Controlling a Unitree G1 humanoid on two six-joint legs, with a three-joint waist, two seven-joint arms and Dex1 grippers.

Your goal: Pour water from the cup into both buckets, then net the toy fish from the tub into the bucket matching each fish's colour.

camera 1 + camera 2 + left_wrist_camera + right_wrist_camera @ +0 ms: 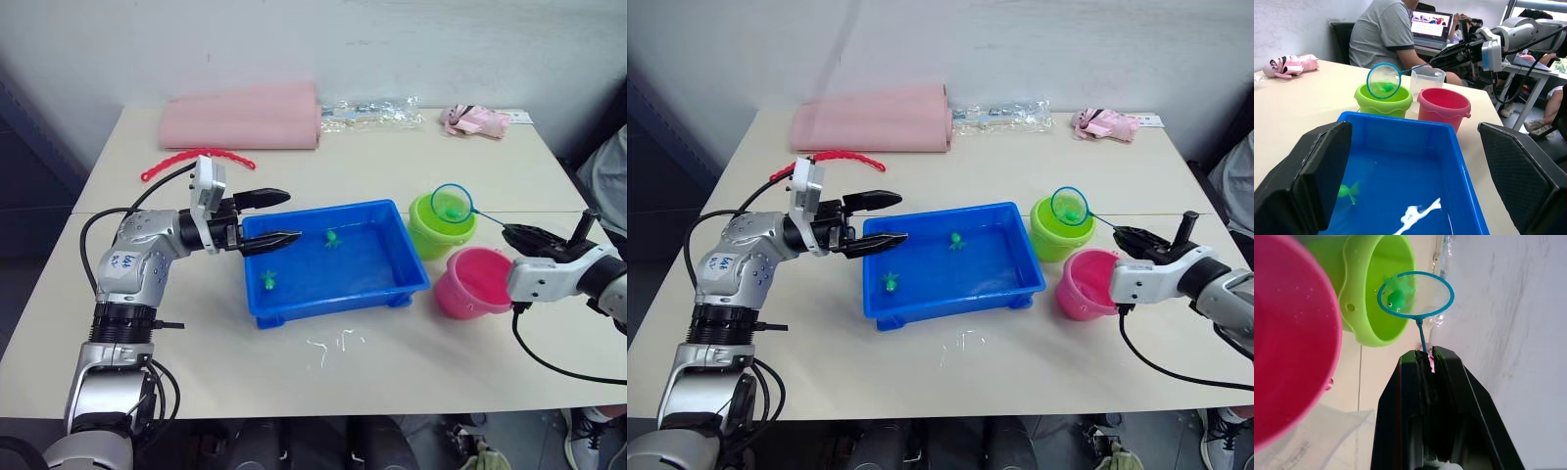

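The blue tub (pixel 333 299) sits mid-table with water and two green toy fish (pixel 332 237) (pixel 268 280) in it. To its right stand the lime green bucket (pixel 431 235) and the pink bucket (pixel 470 284). My right gripper (pixel 509 230) is shut on the net's thin handle. The blue-rimmed hoop of the net (pixel 452 203) hovers over the green bucket with a green fish (pixel 1396 298) in its mesh. The clear cup (pixel 1426 81) stands just beyond the buckets. My left gripper (pixel 294 215) is open, hovering over the tub's left end with nothing in it.
A folded pink cloth (pixel 245 117), a red beaded strip (pixel 186 162), a crinkly clear bag (pixel 367 113) and a small pink item (pixel 475 120) lie along the table's back. Spilled drops (pixel 333 343) mark the table in front of the tub. A person (pixel 1383 34) sits beyond the right side.
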